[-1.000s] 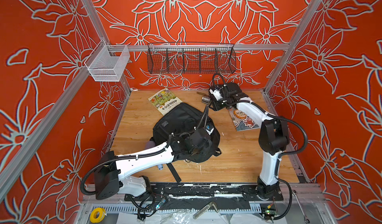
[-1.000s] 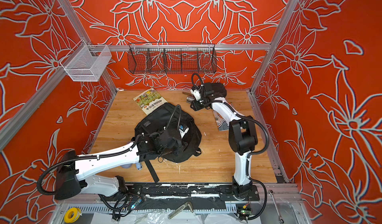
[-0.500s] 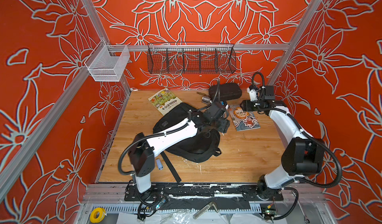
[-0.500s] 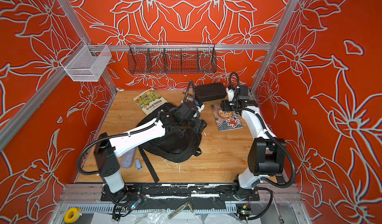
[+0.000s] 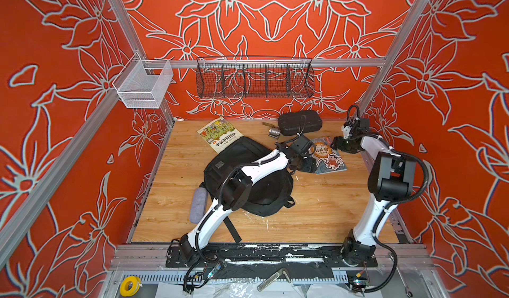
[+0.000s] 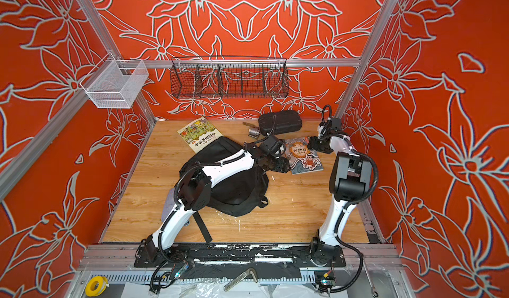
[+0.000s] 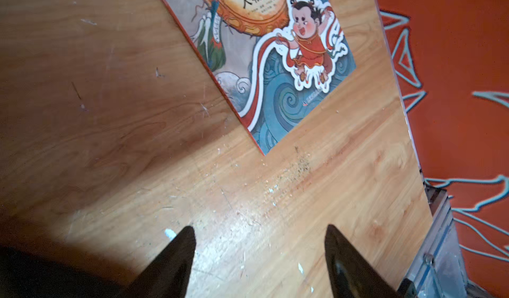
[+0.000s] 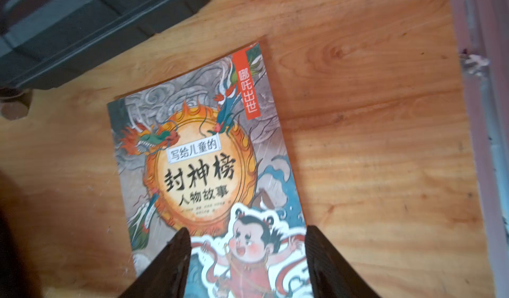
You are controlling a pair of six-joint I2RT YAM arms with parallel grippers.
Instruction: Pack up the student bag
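Note:
The student bag (image 5: 270, 196) (image 6: 239, 197) lies flat mid-table, a soft black backpack with one strap trailing toward the front edge. My left arm reaches over it, and my left gripper (image 5: 308, 167) (image 7: 260, 230) hangs open over bare wood beside the near left edge of a picture storybook (image 5: 329, 157) (image 7: 275, 62). My right gripper (image 5: 336, 144) (image 8: 248, 230) is open above that same storybook (image 8: 209, 172), with nothing between its fingers. Neither gripper touches the book.
A second book (image 5: 220, 134) rests partly under the bag's far edge. A black hard-shell case (image 5: 300, 122) and a small metal piece (image 5: 274, 132) sit at the back. A grey pouch (image 5: 199, 205) lies left of the bag. Wire baskets (image 5: 254, 77) hang on the back wall.
My left arm swung from the bag's near side across it to the storybook. My right arm left the hard case and moved right over the book. Both grippers opened wider.

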